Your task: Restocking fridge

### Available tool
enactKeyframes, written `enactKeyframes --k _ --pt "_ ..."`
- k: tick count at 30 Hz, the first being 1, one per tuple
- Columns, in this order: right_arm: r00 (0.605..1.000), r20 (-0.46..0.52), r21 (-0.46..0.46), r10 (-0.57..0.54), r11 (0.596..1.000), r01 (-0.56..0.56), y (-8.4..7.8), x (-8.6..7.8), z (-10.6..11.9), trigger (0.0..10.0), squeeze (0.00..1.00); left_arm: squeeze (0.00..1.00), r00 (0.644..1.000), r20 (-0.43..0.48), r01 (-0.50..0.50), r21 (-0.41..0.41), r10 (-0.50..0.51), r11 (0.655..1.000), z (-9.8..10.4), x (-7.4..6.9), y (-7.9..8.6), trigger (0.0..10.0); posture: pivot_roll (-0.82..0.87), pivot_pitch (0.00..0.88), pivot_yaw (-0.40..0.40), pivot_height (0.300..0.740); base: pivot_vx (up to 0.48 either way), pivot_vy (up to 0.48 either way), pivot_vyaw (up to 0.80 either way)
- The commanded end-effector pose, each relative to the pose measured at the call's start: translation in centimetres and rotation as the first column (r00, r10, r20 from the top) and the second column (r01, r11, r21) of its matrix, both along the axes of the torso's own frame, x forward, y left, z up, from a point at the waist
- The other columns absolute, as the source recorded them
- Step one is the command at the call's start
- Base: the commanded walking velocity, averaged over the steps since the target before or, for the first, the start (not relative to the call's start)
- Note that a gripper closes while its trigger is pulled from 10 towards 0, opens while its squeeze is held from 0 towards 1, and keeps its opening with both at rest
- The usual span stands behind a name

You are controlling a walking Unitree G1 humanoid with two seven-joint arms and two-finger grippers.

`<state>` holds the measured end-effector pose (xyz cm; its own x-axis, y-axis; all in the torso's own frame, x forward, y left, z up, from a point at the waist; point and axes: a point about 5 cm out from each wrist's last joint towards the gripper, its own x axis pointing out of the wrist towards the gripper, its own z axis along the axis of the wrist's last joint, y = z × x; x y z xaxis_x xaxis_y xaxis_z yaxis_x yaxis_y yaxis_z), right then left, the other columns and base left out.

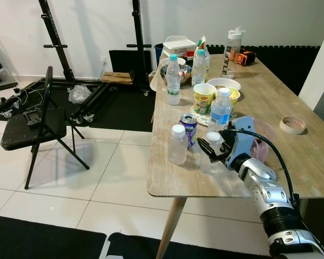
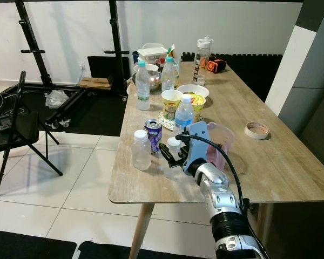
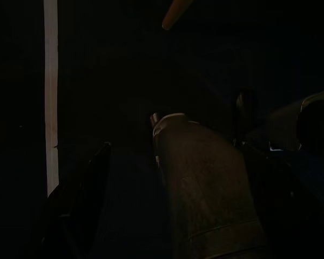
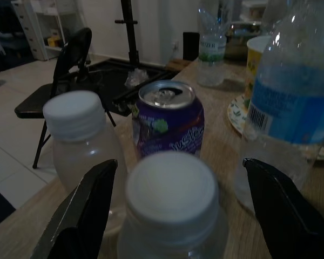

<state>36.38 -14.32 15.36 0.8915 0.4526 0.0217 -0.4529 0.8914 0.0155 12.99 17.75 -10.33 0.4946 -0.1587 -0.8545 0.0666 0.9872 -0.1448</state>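
A small clear bottle with a white cap [image 4: 171,189] stands near the front edge of the wooden table [image 1: 291,162]. My right gripper [image 1: 212,149] is open, with one black finger [image 4: 81,216] on each side of this bottle and a gap on both sides. Just beyond it stand a purple drink can [image 1: 188,128], a second white-capped bottle [image 1: 177,144] and a water bottle with a blue label [image 1: 221,110]. The left wrist view is very dark; the left arm hangs idle below the table.
Further back on the table are yellow noodle cups [image 1: 204,97], more water bottles [image 1: 173,80], a bowl [image 1: 223,84] and a tall shaker [image 1: 233,47]. A tape roll [image 1: 292,124] lies to the right. A black folding chair [image 1: 35,127] and a black rack [image 1: 59,43] stand on the left.
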Motion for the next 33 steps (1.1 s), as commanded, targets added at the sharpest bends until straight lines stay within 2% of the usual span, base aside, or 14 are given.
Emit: enactKeyframes --k 1,2,3,4,5,7,20,25,26,27,29,30,32,33 --pt "1.000 0.004 -0.001 0.004 1.000 -0.004 0.4 0.1 0.1 7.7 0.00 0.00 1.000 -0.004 0.000 -0.008 0.000 1.000 -0.1 -0.2 -0.3 10.0 -0.09 0.010 -0.001 0.740 0.000 0.000 0.00" --pt "1.000 0.006 0.000 0.000 1.000 0.000 0.4 0.2 0.1 6.8 0.00 0.00 1.000 -0.005 -0.001 -0.008 0.001 1.000 -0.1 -0.2 -0.2 10.0 -0.08 0.014 0.002 0.740 0.000 0.000 0.00" --pt "1.000 0.011 0.007 -0.012 1.000 0.012 0.3 0.3 0.2 2.7 0.00 0.00 1.000 -0.006 0.000 -0.007 0.000 1.000 -0.1 -0.3 -0.2 10.0 -0.08 0.014 0.002 0.740 0.000 0.000 0.00" --pt "1.000 0.011 0.011 -0.017 1.000 0.017 0.3 0.3 0.2 2.1 0.00 0.00 1.000 -0.007 -0.001 -0.008 0.001 1.000 -0.1 -0.3 -0.2 10.0 -0.08 0.012 -0.001 0.740 0.000 0.000 0.00" --pt "1.000 0.011 0.011 -0.017 1.000 0.017 0.3 0.3 0.2 2.1 0.00 0.00 1.000 -0.007 -0.001 -0.008 0.001 1.000 -0.1 -0.3 -0.2 10.0 -0.08 0.012 -0.001 0.740 0.000 0.000 0.00" --pt "1.000 0.011 0.013 -0.022 1.000 0.022 0.3 0.4 0.2 0.0 0.00 0.00 1.000 -0.007 -0.002 -0.008 0.002 1.000 -0.1 -0.3 -0.2 10.0 -0.08 0.012 -0.001 0.740 0.000 0.000 0.00" --pt "1.000 0.000 -0.007 -0.024 1.000 0.024 0.0 0.5 0.0 0.0 0.00 0.00 1.000 -0.005 -0.001 -0.013 0.001 1.000 -0.1 -0.3 -0.3 10.0 -0.08 0.007 -0.002 0.740 0.000 0.000 0.00" --pt "1.000 -0.002 0.012 0.016 1.000 -0.016 -0.2 0.3 0.0 0.0 0.00 0.00 1.000 -0.002 -0.005 -0.014 0.005 1.000 -0.1 -0.2 -0.3 10.0 -0.08 0.007 -0.003 0.740 0.000 0.000 0.00" --pt "0.998 0.016 0.043 0.054 0.998 -0.055 -0.3 0.2 0.4 2.0 0.00 0.00 1.000 -0.001 -0.009 -0.015 0.009 1.000 -0.1 -0.2 -0.3 10.0 -0.08 0.006 -0.002 0.740 0.000 0.000 0.00" --pt "0.995 0.039 0.075 0.096 0.992 -0.099 -0.5 -0.1 1.0 5.6 0.00 0.00 1.000 -0.001 -0.011 -0.018 0.011 1.000 -0.1 -0.2 -0.3 10.0 -0.08 0.006 -0.002 0.740 0.000 0.000 0.00" --pt "0.991 0.057 0.095 0.124 0.987 -0.129 -0.6 -0.2 1.4 5.6 0.00 0.00 1.000 -0.001 -0.012 -0.020 0.012 1.000 -0.1 -0.2 -0.3 10.0 -0.08 0.006 -0.002 0.740 0.000 0.000 0.00" --pt "0.982 0.084 0.096 0.167 0.980 -0.174 -0.9 -0.5 1.9 10.0 0.00 0.00 1.000 -0.003 -0.008 -0.021 0.008 1.000 -0.1 -0.2 -0.3 10.0 -0.08 0.003 0.001 0.740 0.000 0.000 0.00" --pt "0.961 0.131 0.085 0.242 0.963 -0.255 -1.6 -1.2 2.9 10.0 0.00 0.00 1.000 -0.003 -0.005 -0.025 0.005 1.000 -0.1 -0.2 -0.4 10.0 -0.08 0.003 -0.001 0.740 0.000 0.000 0.00" --pt "0.936 0.154 0.093 0.315 0.939 -0.332 -2.0 -1.9 3.5 10.0 0.00 0.00 1.000 -0.003 -0.004 -0.028 0.004 1.000 -0.1 -0.2 -0.5 10.0 -0.08 0.003 0.001 0.740 0.000 0.000 0.00"
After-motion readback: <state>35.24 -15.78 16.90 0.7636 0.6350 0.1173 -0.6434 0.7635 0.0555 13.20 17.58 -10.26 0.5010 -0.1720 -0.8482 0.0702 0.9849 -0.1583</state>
